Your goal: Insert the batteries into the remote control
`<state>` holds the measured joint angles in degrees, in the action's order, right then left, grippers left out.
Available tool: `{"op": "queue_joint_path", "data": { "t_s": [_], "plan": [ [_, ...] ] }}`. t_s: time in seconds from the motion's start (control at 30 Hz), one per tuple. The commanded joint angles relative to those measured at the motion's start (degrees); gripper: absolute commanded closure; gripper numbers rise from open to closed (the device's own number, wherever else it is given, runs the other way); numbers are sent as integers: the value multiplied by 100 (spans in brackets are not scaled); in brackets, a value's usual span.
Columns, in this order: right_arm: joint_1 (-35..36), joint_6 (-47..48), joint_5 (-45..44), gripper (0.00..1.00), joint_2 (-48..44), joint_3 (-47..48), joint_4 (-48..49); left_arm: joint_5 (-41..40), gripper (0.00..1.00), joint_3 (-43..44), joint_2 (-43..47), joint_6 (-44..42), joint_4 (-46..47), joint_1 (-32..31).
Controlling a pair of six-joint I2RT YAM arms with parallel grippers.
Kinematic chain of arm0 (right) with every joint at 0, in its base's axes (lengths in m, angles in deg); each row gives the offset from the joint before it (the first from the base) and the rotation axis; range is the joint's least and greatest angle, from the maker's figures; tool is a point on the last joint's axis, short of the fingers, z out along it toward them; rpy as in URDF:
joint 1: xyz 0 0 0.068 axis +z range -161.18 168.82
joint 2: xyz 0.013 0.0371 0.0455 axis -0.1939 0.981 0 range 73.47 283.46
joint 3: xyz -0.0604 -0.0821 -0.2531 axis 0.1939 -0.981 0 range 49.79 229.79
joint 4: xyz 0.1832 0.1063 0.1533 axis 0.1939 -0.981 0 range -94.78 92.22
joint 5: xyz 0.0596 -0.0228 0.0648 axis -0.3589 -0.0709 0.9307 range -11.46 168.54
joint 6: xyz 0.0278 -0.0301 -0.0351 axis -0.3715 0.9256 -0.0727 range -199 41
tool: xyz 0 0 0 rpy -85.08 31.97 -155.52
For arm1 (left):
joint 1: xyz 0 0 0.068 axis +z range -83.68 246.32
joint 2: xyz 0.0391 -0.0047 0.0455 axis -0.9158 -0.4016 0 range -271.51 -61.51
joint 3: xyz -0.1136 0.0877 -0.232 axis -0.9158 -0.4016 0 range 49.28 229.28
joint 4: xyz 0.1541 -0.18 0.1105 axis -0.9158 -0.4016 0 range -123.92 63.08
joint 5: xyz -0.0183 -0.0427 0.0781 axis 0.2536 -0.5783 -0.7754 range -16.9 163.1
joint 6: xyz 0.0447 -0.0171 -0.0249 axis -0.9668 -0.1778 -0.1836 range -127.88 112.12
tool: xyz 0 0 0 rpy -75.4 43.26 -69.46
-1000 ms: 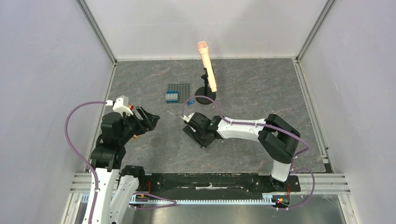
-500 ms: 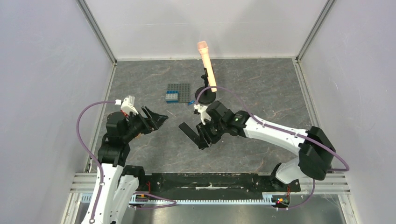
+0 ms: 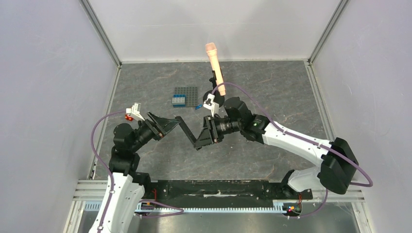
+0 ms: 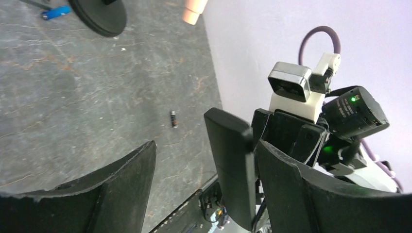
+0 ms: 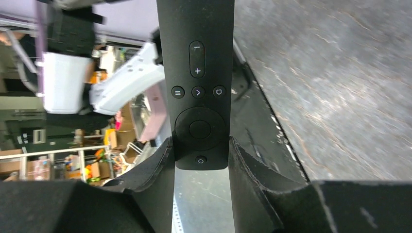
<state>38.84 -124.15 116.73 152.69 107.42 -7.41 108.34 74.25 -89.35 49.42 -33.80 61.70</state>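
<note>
Above the middle of the table (image 3: 272, 97), now holding the remote control (image 3: 189, 132) aloft by its button end in the narrow-set right gripper (image 3: 206, 135), raised off the surface and swung leftward. Met there by the left gripper (image 3: 169, 125), advanced, jaws wide around the free end, not closed. Probably a handover, or bracing to open the back. Two batteries (image 4: 173, 119) loose on the table, unloaded.
</note>
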Motion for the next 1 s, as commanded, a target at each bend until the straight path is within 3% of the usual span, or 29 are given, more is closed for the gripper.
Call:
{"op": "queue_joint_path", "data": {
  "t_s": [0.0,0.4,0.6,0.97],
  "plan": [
    [-20,-1078,623,84,-254,-169,1438,484,19,-195,66,734,1147,-15],
    [-16,-2596,871,85,-396,-815,3381,571,15,-689,118,1696,2538,-113],
    [4,-2861,865,85,-320,-923,3690,451,15,-965,121,2209,3171,-185],
    [87,-3488,856,85,-75,-1189,4511,226,15,-1079,36,2449,3428,-449]
  ]
}}
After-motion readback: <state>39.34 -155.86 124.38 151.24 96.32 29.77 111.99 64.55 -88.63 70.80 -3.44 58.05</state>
